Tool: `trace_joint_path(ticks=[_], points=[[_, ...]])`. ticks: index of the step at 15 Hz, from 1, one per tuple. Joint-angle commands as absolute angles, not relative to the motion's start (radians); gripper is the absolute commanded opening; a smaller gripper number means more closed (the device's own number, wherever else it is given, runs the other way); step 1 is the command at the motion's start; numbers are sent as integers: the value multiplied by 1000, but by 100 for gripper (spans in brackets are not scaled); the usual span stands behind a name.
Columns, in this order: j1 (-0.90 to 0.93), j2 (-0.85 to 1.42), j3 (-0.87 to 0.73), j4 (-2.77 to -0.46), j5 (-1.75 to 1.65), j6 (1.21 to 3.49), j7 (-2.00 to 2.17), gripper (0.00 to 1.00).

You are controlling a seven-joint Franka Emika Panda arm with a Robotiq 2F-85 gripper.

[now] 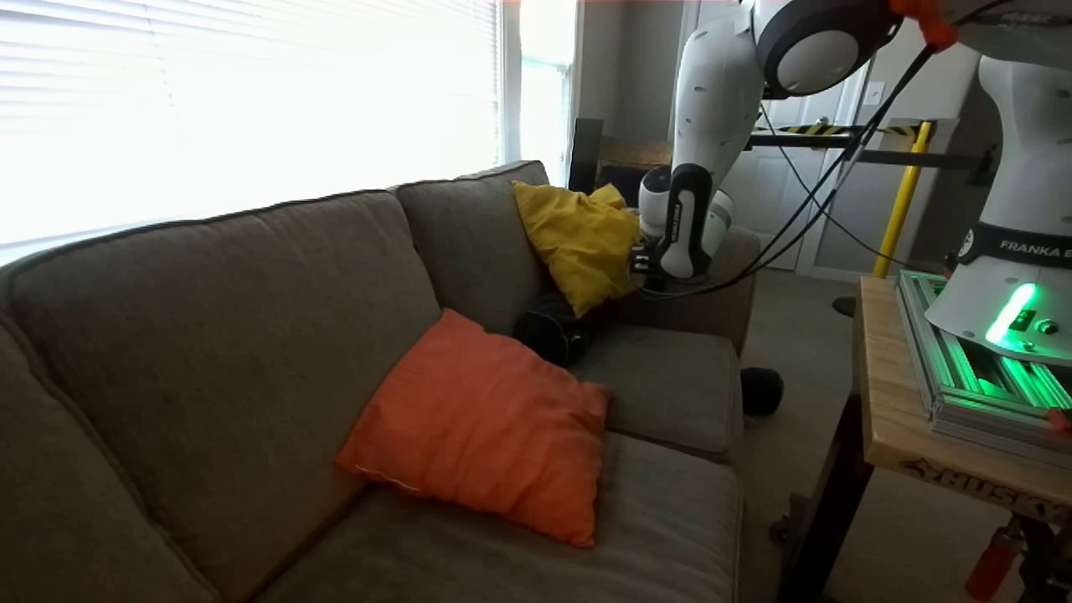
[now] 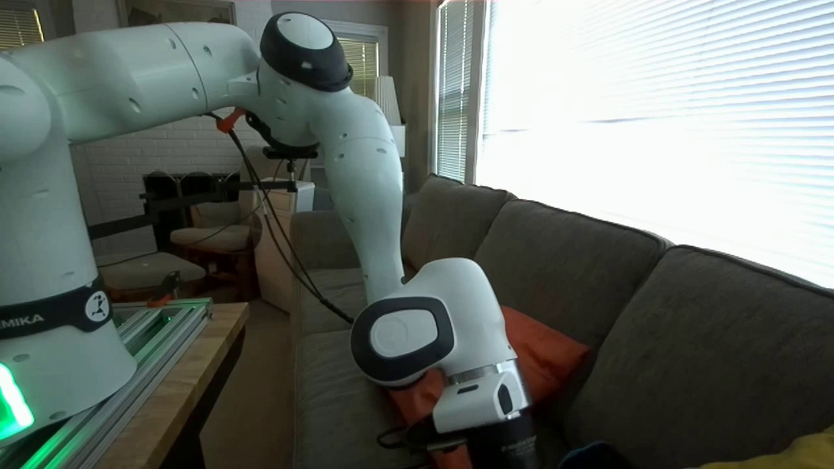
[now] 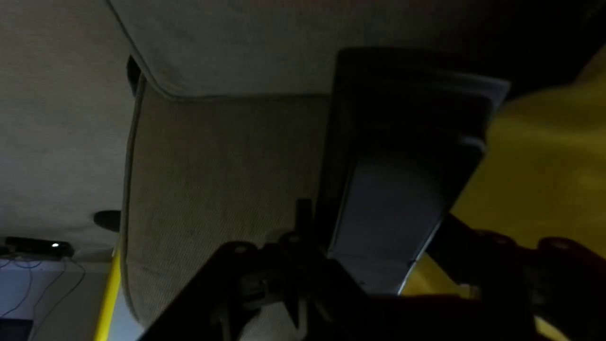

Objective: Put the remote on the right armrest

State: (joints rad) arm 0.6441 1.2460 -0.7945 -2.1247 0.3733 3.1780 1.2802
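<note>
In the wrist view the remote (image 3: 393,203), a nearly black oblong with a greyish panel, is pinched between the dark fingers of my gripper (image 3: 376,222). Its long side points away from the camera. Below and beside it is the right armrest (image 3: 213,180), grey-brown with a piped edge; whether the remote touches it I cannot tell. An exterior view has my gripper (image 1: 641,260) in front of the yellow cushion, close to that armrest (image 1: 729,289); the remote cannot be made out there. From another angle the fingers are cut off below the black wrist part (image 2: 502,446).
A yellow cushion (image 1: 578,243) leans by the armrest, with a dark object (image 1: 544,331) against it on the seat. An orange cushion (image 1: 494,427) lies farther along the sofa. Cables (image 1: 787,234) hang from the arm. A wooden bench (image 1: 888,402) carries the robot base.
</note>
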Motion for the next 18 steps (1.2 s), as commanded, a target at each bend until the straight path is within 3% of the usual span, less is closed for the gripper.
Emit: trace_joint_path(ticks=[1,5,9,13,18], points=[[662,1238,-910,-2197,451,3184,1317,33],[570,1191,-958,-2191,427,3196,1267,33],[408,1069,-880,-2128,367,3295,1123,33],[217,934,-726,-2050,301,3380,914,33],[-41,772,-450,-2004,272,3323,677,33]])
